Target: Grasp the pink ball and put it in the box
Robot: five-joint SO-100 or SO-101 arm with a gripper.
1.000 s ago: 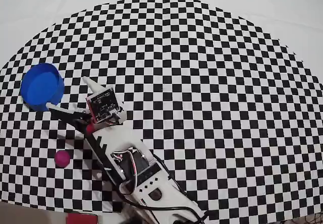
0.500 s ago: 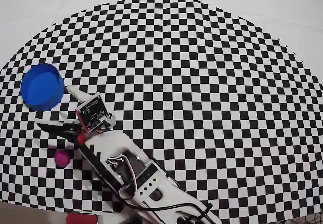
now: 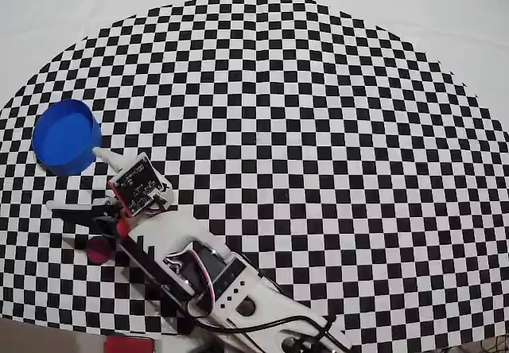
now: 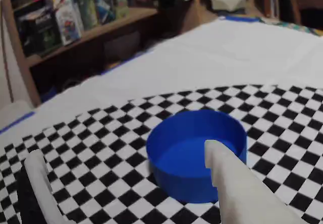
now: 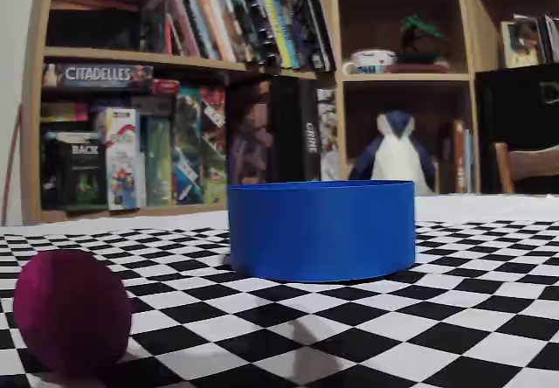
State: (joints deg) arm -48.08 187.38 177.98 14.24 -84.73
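Note:
The pink ball (image 3: 96,253) lies on the checkered cloth at the lower left of the overhead view, its top edge partly covered by the arm. It is large at the left in the fixed view (image 5: 72,312). The box (image 3: 67,137) is a round blue container further up the cloth; it also shows in the wrist view (image 4: 197,151) and the fixed view (image 5: 321,228). My gripper (image 3: 77,180) is open between box and ball, with nothing between the fingers. In the wrist view the gripper (image 4: 123,151) frames bare cloth, and its white finger (image 4: 227,183) overlaps the box.
A flat red object (image 3: 127,343) sits at the bottom edge beside the arm's base. The checkered cloth (image 3: 318,130) stretches wide to the right. Bookshelves (image 5: 175,100) stand behind the table in the fixed view.
The gripper has swung left and down the overhead view, away from the box's side and toward the ball, staying open. Ball and box have not moved.

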